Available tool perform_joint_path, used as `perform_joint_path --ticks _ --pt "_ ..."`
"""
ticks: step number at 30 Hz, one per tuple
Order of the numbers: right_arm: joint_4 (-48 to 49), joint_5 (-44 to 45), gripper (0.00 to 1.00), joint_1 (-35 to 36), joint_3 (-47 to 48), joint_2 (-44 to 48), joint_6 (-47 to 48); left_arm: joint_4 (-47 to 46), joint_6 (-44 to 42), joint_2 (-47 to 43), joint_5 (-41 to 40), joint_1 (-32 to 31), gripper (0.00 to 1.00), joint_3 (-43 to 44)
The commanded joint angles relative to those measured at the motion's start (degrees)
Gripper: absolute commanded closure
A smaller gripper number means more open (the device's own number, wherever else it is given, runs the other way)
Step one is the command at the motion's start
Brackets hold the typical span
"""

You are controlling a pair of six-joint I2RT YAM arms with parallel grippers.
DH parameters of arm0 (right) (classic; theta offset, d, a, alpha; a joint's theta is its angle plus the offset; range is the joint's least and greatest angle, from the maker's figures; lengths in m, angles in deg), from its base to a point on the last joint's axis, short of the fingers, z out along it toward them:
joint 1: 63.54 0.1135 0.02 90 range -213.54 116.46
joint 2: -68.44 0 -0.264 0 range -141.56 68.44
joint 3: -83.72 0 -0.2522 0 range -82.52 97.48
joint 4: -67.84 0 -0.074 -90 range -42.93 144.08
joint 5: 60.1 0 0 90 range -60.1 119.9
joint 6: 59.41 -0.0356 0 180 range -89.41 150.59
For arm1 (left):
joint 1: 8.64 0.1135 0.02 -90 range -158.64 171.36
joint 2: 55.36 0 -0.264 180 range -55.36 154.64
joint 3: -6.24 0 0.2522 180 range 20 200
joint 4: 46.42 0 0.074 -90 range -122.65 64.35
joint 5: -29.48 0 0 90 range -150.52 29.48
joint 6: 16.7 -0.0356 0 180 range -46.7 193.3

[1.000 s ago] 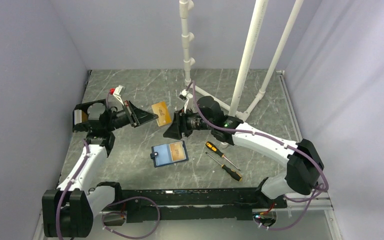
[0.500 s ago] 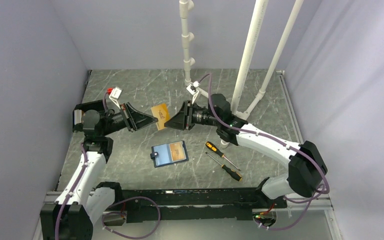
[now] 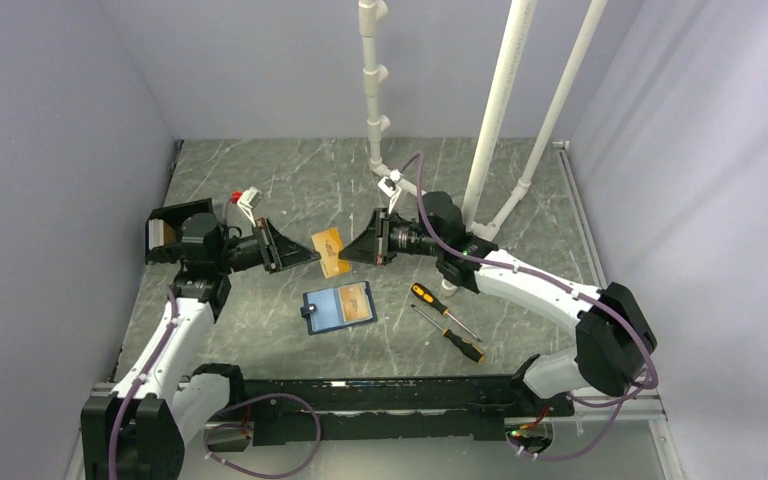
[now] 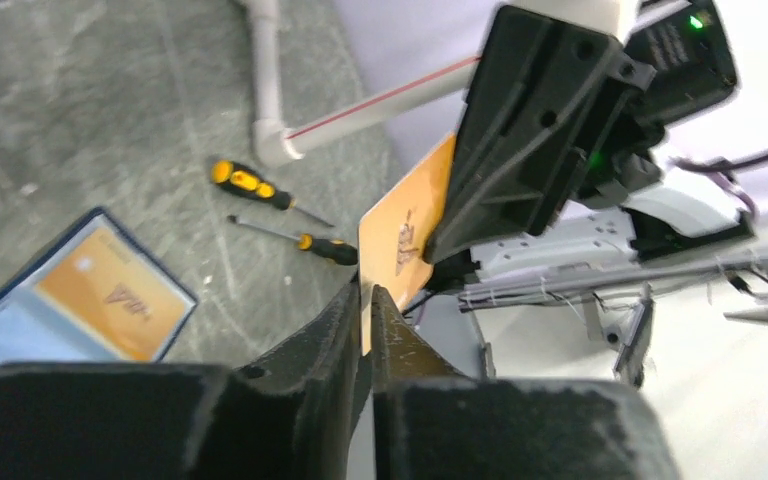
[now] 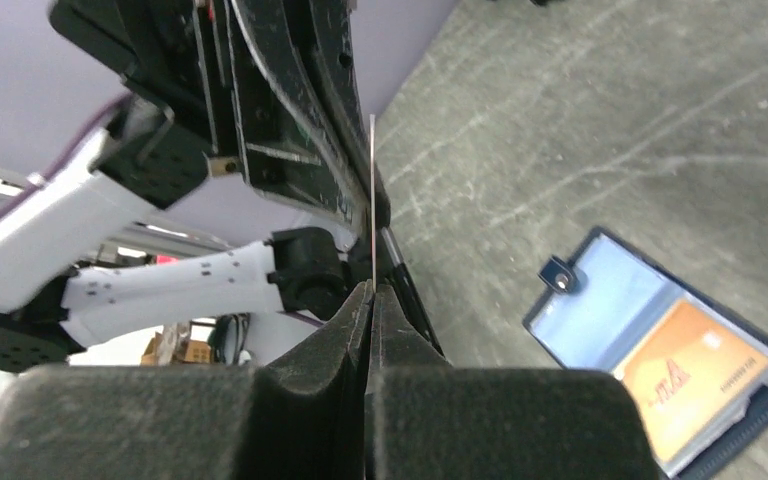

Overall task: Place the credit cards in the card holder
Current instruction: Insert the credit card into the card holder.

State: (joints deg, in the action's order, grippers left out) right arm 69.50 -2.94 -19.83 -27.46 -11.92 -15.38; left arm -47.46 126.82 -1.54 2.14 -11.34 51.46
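**Right fingers (image 5: 356,318) close on the orange-yellow plastic credit card (image 3: 331,252) carried by the left fingers (image 4: 344,322)**

The right fingers stood apart a second ago. They are now clenched on one long edge of the card. In the right wrist view the card shows edge-on, a thin upright line running down into the shut tips.

The left fingers are at the opposite edge, and the card is still slotted between them. The left wrist view shows them very close about it. They have just begun to loosen.

The card hangs in the air at the centre of the overhead view. It lies tilted, face up, between the two black wedge-shaped pairs of fingers. It now sits a little lower in the frame than a second ago.

Just below centre, the navy-blue folding card holder (image 3: 323,313) lies open and flat on the grey marbled counter (image 3: 290,170). Its inside is pale blue, and a second orange card (image 3: 358,303) already rests in its right-hand half. Two orange-handled screwdrivers (image 3: 428,294) lie to the right of the holder, apart from it.

This looks like a handover from the left arm to the right. One card seems already stowed. The held card is not yet in the holder. The likely next need is for the left fingers to let go cleanly. A thin card gripped at both edges could twist or slip if the arms pull against each other.
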Motion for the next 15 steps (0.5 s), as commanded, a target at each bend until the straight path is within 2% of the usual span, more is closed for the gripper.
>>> perform_joint_path --ticks 1,4,5,6,7,8,11,12,13,14,15 --pt "-3.9 -0.2 1.00 -0.2 -3.6 0.0 3.8 18.3 -10.3 2.9 -4.0 0.4 0.82 2.6" --pt "-0.5 -1.9 1.00 -0.2 -6.9 -0.4 3.1 10.8 -7.0 4.5 -1.4 0.3 0.82 -1.3" --pt "0.7 -1.9 1.00 -0.1 -7.6 -0.4 2.5 7.6 -4.9 4.5 -1.1 0.1 0.78 -3.0" --pt "1.6 -2.1 1.00 -0.2 -8.0 -0.8 1.9 6.3 -3.6 4.5 -1.3 0.1 0.69 -4.1" --pt "2.0 -2.2 1.00 -0.2 -8.2 -1.1 1.5 8.2 -4.4 4.6 -2.1 0.1 0.52 -4.4" --pt "2.0 -2.3 1.00 -0.2 -8.2 -1.6 1.4 12.1 -6.5 4.6 -3.9 0.1 0.45 -4.1" --pt "-3.6 0.0 1.00 -0.2 -7.0 -3.4 3.1 29.5 -13.7 4.4 -15.6 0.0 0.37 -0.9" --pt "-7.4 1.1 1.00 -0.2 -5.7 -5.2 4.5 32.5 -14.3 4.6 -18.6 -0.7 0.36 0.0" --pt "-11.3 1.0 1.00 -0.2 -4.2 -7.3 6.1 33.2 -14.2 5.2 -20.5 -1.4 0.26 0.1" --pt "-14.4 -0.2 1.00 -0.2 -2.5 -9.4 7.4 34.2 -13.9 6.0 -22.9 -1.9 0.05 0.3" --pt "-17.2 -1.2 1.00 -0.2 -1.6 -11.4 8.2 35.8 -13.9 7.1 -25.7 -2.5 0.01 1.0"
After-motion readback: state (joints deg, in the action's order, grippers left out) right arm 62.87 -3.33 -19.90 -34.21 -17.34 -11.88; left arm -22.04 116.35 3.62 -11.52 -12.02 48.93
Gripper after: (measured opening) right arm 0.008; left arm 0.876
